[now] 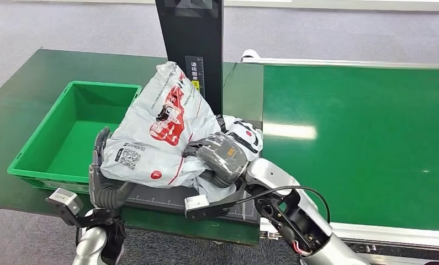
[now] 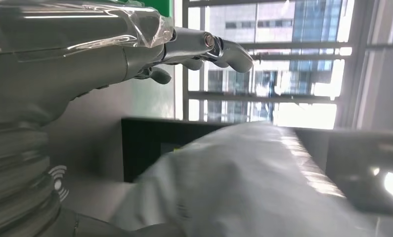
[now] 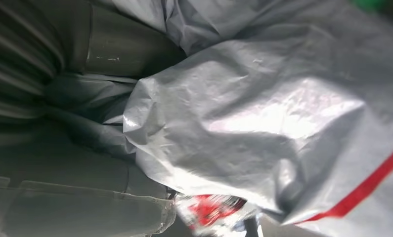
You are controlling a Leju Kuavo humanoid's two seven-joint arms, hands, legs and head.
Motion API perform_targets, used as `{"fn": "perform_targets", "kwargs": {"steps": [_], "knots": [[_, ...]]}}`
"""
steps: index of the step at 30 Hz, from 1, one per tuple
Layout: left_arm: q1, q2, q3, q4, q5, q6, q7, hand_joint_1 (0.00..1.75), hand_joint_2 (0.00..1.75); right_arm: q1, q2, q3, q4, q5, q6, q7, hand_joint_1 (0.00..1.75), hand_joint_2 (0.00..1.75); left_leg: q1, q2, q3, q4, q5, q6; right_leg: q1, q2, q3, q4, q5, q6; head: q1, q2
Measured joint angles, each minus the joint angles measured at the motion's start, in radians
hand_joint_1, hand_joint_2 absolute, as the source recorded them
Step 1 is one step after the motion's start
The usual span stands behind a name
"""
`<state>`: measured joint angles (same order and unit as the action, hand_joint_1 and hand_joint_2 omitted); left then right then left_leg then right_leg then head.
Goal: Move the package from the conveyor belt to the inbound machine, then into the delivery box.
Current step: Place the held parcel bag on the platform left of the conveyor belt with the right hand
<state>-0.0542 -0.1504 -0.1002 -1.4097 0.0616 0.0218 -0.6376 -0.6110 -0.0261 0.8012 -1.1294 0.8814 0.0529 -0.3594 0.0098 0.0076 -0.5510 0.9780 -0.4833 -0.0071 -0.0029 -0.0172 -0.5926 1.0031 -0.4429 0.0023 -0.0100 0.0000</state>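
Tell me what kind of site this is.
Probably a parcel-sorting station: a wide green conveyor belt, a black scanning platform with upright post, a green plastic bin, and a grey plastic mailer bag.

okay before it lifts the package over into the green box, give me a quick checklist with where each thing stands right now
1. Package on the black platform of the inbound machine: no, it is held up above it, tilted.
2. Right hand holding the package: ok, fingers curled into the plastic.
3. Left hand supporting the other side: cannot tell; it is up against the package's left edge, but contact is not clear.
4. Green box ready to receive: ok, it looks empty and stands just left of the platform.
5. Path from platform to box: ok, nothing stands between them.
6. Label facing up: ok, the code patch is visible.
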Motion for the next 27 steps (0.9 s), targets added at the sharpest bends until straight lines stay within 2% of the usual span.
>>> {"fn": "perform_targets", "kwargs": {"steps": [5,9,15,25,26,27], "knots": [[0.012,-0.004,0.047,-0.038,0.006,0.042,0.015,0.0,1.75,-0.094,0.054,0.133,0.195,0.115,0.029,0.137,1.75,1.75,0.0,0.001,0.0,0.0,0.0,0.0,0.001,0.0,0.0,0.0,0.0,0.0,0.0,0.0],[0.03,-0.011,0.077,-0.066,0.004,0.051,0.025,0.0,1.75,-0.145,0.104,0.204,0.338,0.166,-0.011,0.219,1.75,1.75,0.0,0.0,0.0,0.0,0.0,0.0,0.001,0.0,-0.001,0.0,0.0,0.0,0.0,0.0],[0.033,-0.014,0.094,-0.073,0.003,0.054,0.027,0.0,1.75,-0.183,0.146,0.253,0.46,0.166,-0.005,0.203,1.75,1.75,0.0,0.0,0.0,0.0,0.0,0.0,0.0,0.0,-0.001,0.0,0.0,0.0,0.0,0.0],[0.031,-0.018,0.098,-0.067,-0.001,0.041,0.028,0.0,1.75,-0.186,0.156,0.297,0.56,0.156,-0.015,0.146,1.75,1.75,0.0,0.0,0.001,0.0,0.0,0.0,0.0,0.0,-0.001,0.0,0.0,0.0,0.0,0.0],[0.03,-0.019,0.098,-0.066,-0.002,0.04,0.027,0.0,1.75,-0.186,0.157,0.299,0.57,0.154,-0.021,0.146,1.48,1.75,0.0,0.0,0.001,0.0,0.0,0.0,0.0,0.0,-0.001,0.0,0.0,0.0,0.0,0.0],[0.03,-0.019,0.098,-0.065,-0.002,0.039,0.027,0.0,1.75,-0.186,0.157,0.3,0.579,0.153,-0.032,0.149,1.06,1.75,0.0,0.0,0.001,0.0,0.0,0.0,0.0,0.0,-0.001,0.0,0.0,0.0,0.0,0.0]]}}
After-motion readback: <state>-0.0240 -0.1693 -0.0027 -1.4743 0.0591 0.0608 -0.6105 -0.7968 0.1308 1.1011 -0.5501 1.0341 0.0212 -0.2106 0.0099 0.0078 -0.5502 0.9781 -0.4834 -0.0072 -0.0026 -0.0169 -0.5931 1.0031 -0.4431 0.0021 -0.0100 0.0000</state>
